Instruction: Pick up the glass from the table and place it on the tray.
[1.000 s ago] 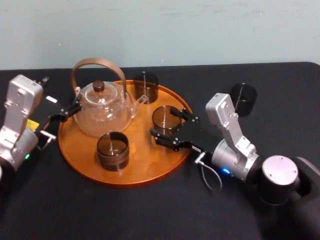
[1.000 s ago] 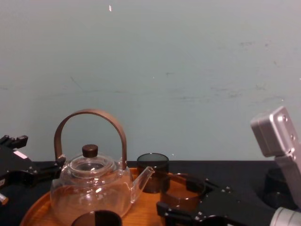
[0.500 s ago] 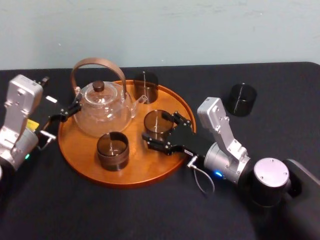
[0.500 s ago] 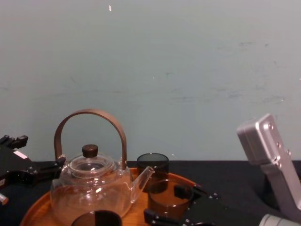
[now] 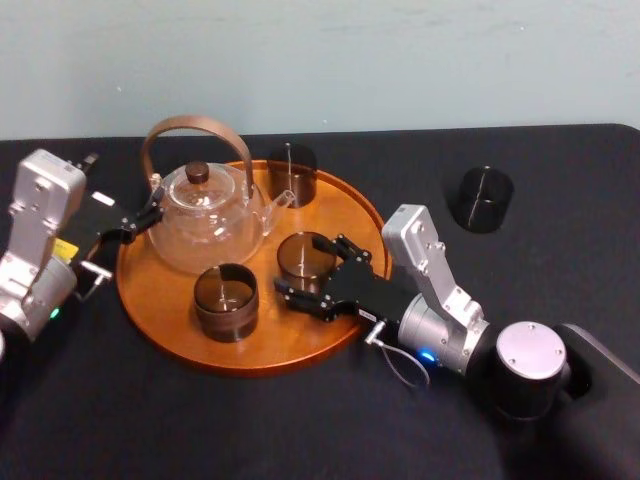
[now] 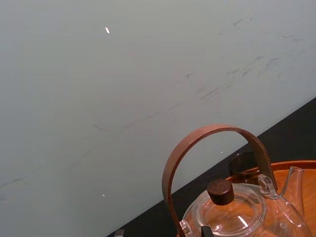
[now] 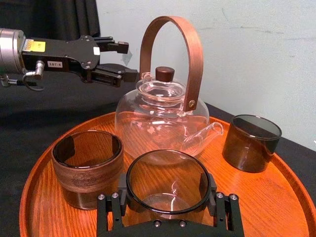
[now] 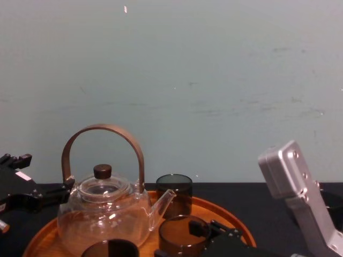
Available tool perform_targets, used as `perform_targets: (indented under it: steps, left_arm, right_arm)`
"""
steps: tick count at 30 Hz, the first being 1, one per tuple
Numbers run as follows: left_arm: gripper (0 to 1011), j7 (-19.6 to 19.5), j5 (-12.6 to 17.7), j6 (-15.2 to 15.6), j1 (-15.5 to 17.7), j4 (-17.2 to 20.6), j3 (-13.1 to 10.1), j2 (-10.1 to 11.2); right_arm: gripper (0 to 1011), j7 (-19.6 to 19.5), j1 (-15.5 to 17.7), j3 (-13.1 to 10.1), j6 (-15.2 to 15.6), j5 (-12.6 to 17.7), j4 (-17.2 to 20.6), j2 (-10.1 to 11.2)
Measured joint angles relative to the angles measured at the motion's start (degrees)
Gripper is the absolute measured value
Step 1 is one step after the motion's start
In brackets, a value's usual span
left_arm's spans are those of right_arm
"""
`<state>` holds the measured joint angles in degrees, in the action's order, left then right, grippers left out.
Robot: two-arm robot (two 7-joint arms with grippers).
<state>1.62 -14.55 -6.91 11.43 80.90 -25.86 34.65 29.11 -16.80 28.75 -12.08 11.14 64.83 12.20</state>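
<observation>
You can't tell if the held glass (image 7: 167,200) touches the tray (image 7: 276,197); right gripper (image 7: 166,190) hides its base. Chest view's edge cuts off the front glass (image 8: 110,248) before the teapot (image 8: 104,214).

The silver right arm stretched forward and leftward, its black right gripper (image 5: 305,266) clamped around a smoky cylindrical glass (image 5: 300,250). The black left gripper (image 5: 150,217) hung level, fingers parted.

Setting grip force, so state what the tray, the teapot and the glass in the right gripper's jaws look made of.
Tray: likely wood, orange-brown, satin sheen, faint grain.
Teapot: clear glossy glass, see-through with highlights; handle and knob look wooden.
Glass, held by the right gripper: smoky tinted glass, transparent, shiny rim.
</observation>
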Motion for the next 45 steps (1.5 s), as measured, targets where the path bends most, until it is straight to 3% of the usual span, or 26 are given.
perform_targets:
  steps: [17, 34, 39, 45]
  left_arm:
    - [1010, 0.0, 0.0, 0.0, 0.0, 0.0, 0.0, 0.0]
    - [1009, 0.0, 0.0, 0.0, 0.0, 0.0, 0.0, 0.0]
    - [1010, 0.0, 0.0, 0.0, 0.0, 0.0, 0.0, 0.0]
    - [1009, 0.0, 0.0, 0.0, 0.0, 0.0, 0.0, 0.0]
  right_arm:
    - [907, 0.28, -1.02, 0.54, -1.26, -0.52, -3.48, -1.09]
    - [908, 0.02, -1.05, 0.72, -1.88, -1.06, -3.8, -1.24]
    - [1000, -0.16, -1.03, 0.88, -2.01, -1.46, -3.81, -1.21]
    - [1002, 0.61, -0.4, 0.22, -2.19, -0.39, -2.82, -0.65]
